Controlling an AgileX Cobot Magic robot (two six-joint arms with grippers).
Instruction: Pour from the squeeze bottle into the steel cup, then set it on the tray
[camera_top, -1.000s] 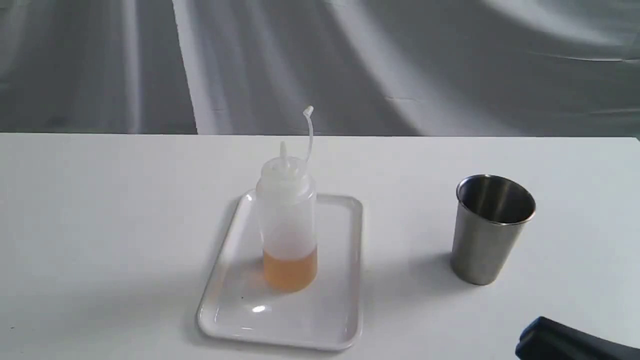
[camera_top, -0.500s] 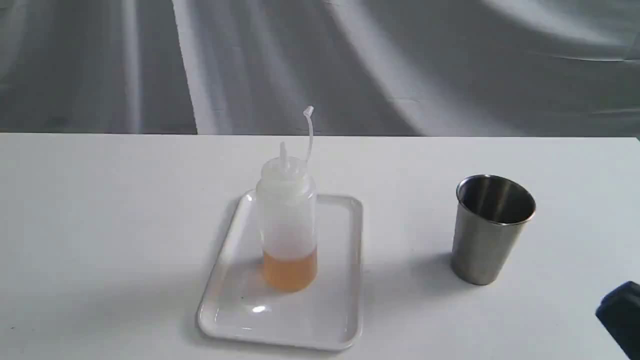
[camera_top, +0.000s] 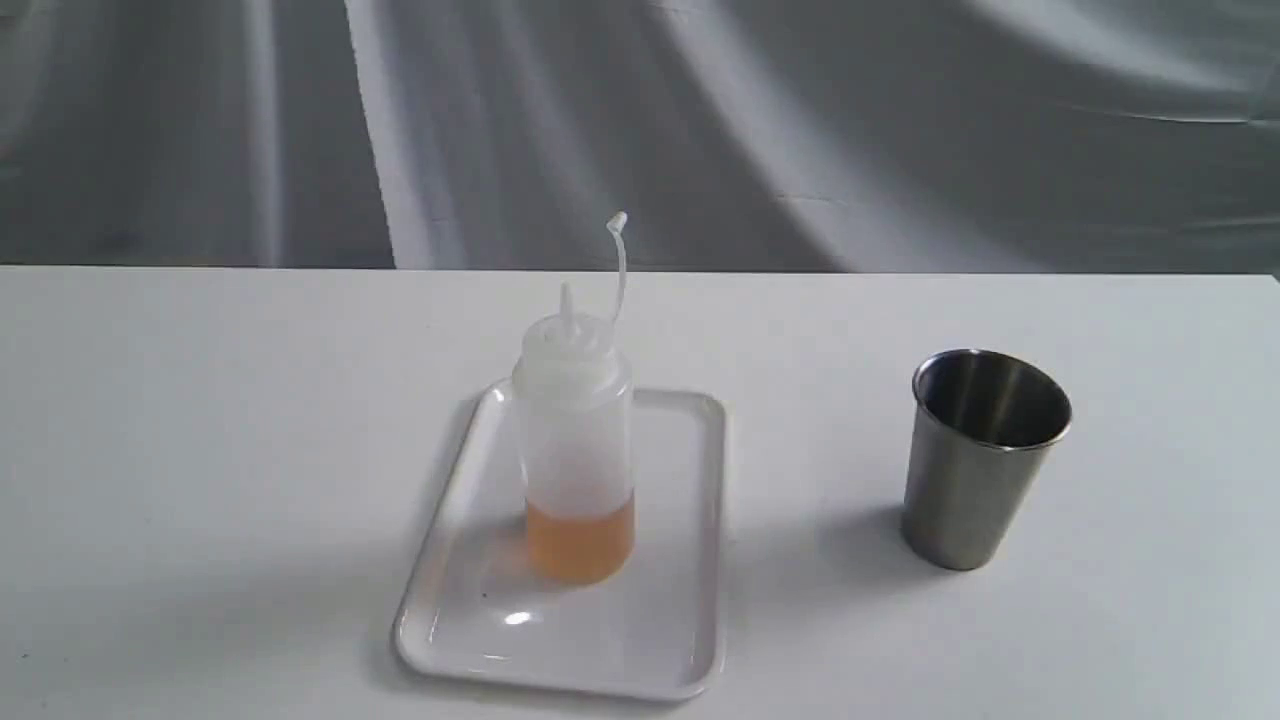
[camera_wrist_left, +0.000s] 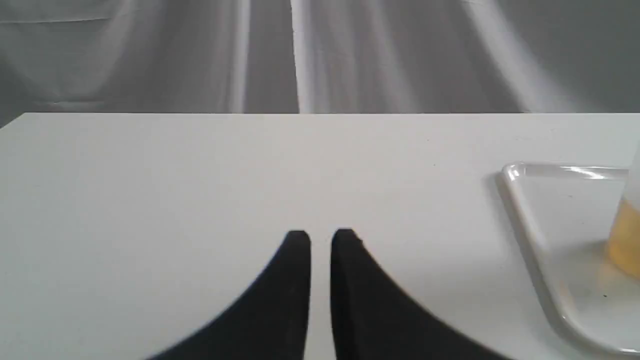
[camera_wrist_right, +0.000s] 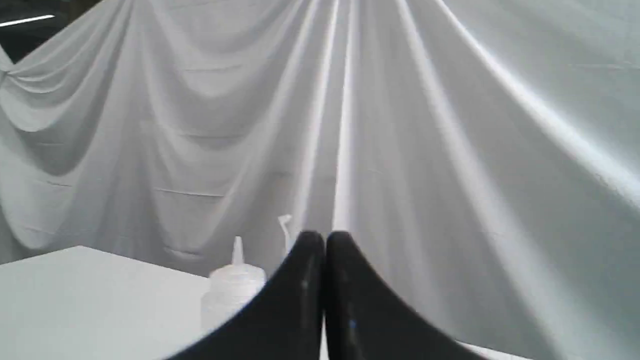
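Right hand (camera_wrist_right: 325, 238) has withdrawn, well apart from the squeeze bottle (camera_top: 575, 430).

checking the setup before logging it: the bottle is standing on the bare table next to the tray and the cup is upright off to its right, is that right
Not quite. The bottle stands on the tray, not on the bare table next to it; the exterior view shows this. The cup is upright off to its right.

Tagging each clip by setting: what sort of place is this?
Probably a staged lab or studio: plain white tabletop, draped grey cloth backdrop, a brushed steel cup beside a glossy white plastic tray.
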